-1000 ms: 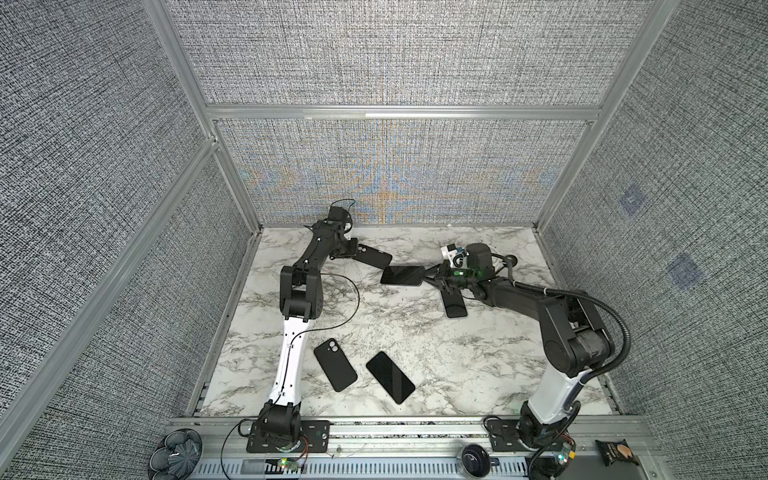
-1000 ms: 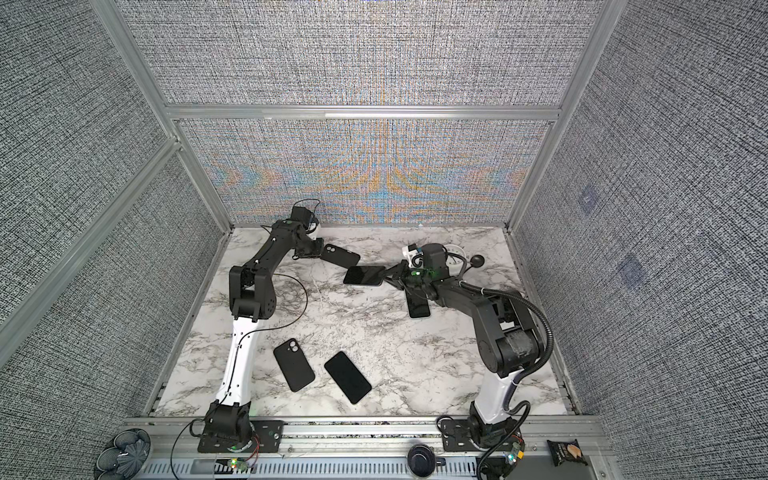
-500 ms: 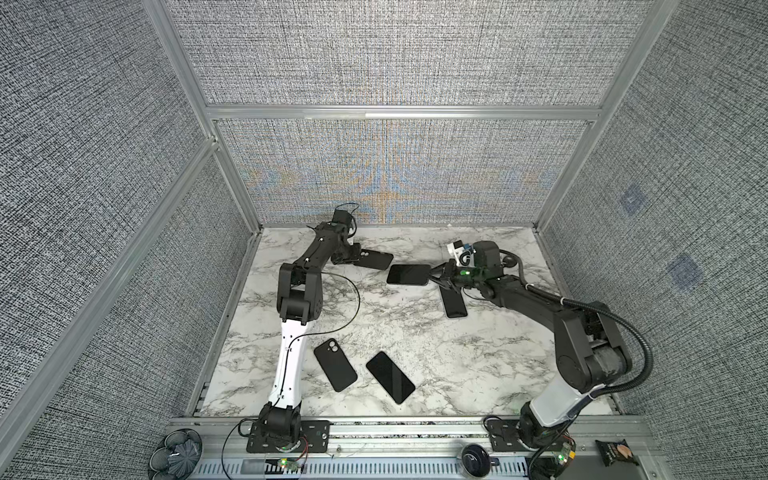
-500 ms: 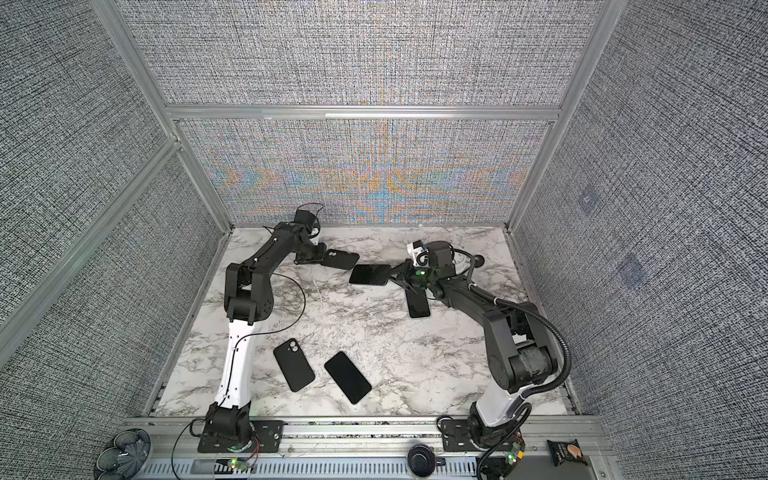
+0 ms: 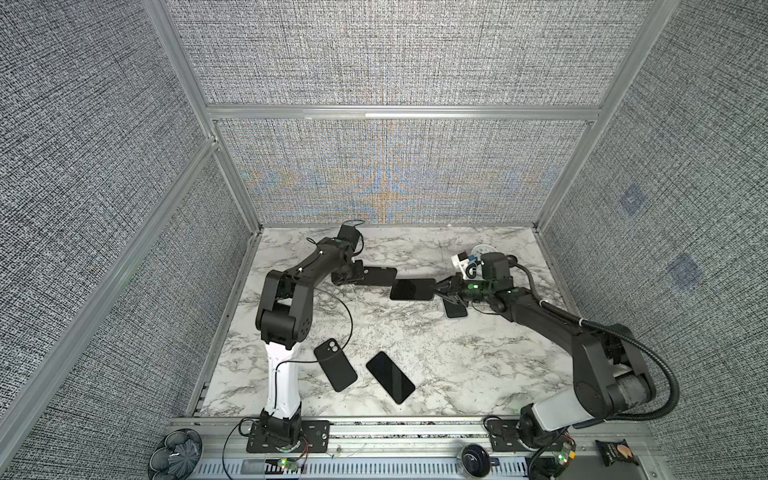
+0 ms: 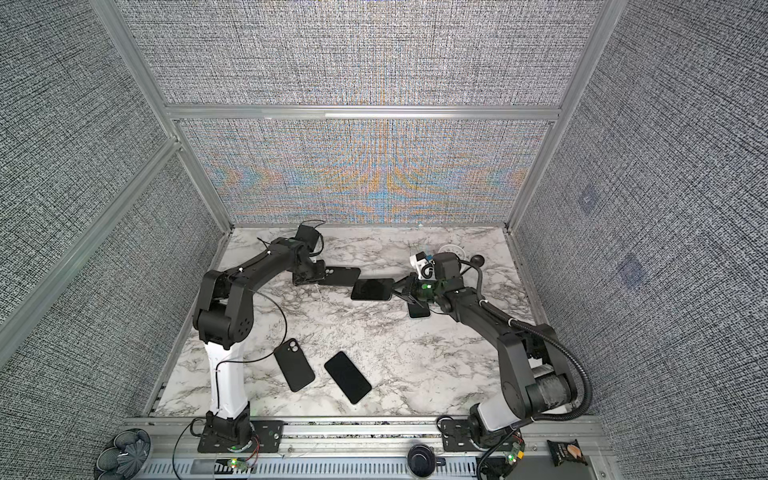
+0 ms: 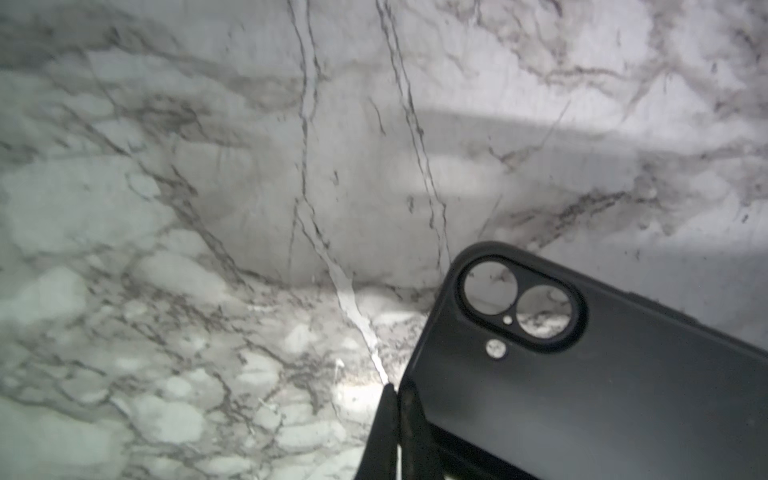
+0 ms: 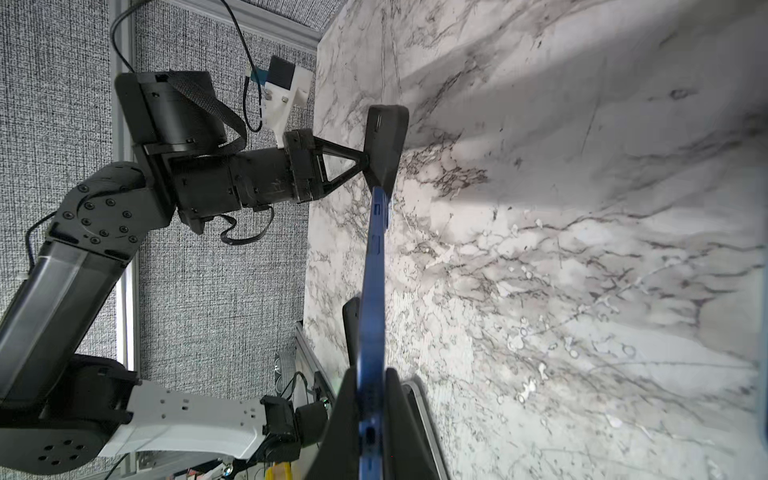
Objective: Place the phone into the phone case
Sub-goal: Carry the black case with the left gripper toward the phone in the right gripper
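Black case [image 5: 380, 275], clamped in my left gripper [image 5: 358, 278], hangs at 10 o'clock of the blue-edged phone [image 5: 412, 289] pinched by my right gripper [image 5: 439, 288]; I should level both edges before sliding in.

Robotics laboratory test cell. Indicators: grey woven wall panels [image 5: 395, 54] in an aluminium frame [image 5: 399, 113] enclose a marble-pattern surface [image 5: 457, 353] on three sides. The left arm [image 5: 282, 374] and right arm [image 5: 536, 318] stand on plates bolted to a slotted mounting rail [image 5: 395, 430] along the open side.
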{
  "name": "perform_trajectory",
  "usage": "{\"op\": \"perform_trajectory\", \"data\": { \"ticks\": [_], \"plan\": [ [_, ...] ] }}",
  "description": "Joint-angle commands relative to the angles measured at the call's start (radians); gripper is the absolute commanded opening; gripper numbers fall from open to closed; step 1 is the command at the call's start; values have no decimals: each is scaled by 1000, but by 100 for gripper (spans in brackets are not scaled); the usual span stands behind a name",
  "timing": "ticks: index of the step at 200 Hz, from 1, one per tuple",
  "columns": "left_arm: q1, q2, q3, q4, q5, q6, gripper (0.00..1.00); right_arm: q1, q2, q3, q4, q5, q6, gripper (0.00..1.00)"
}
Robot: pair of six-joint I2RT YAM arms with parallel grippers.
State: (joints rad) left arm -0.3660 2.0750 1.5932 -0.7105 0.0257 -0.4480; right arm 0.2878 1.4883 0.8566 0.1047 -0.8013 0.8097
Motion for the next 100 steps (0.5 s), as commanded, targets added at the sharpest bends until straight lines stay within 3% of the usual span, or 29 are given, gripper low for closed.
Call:
{"op": "perform_trajectory", "data": {
  "ticks": [1,54,100],
  "plan": [
    [-22,-46,-77,78,-34,-69,0,-4,-60,-25,0,-62,-25,0],
    [-90,-131,-240,116,-57,-136,0,-31,-242,-73,-153,-61,-120,0],
    [-146,-222,-383,185,-60,-222,0,-36,-244,-76,-197,-68,-137,0]
  ]
}}
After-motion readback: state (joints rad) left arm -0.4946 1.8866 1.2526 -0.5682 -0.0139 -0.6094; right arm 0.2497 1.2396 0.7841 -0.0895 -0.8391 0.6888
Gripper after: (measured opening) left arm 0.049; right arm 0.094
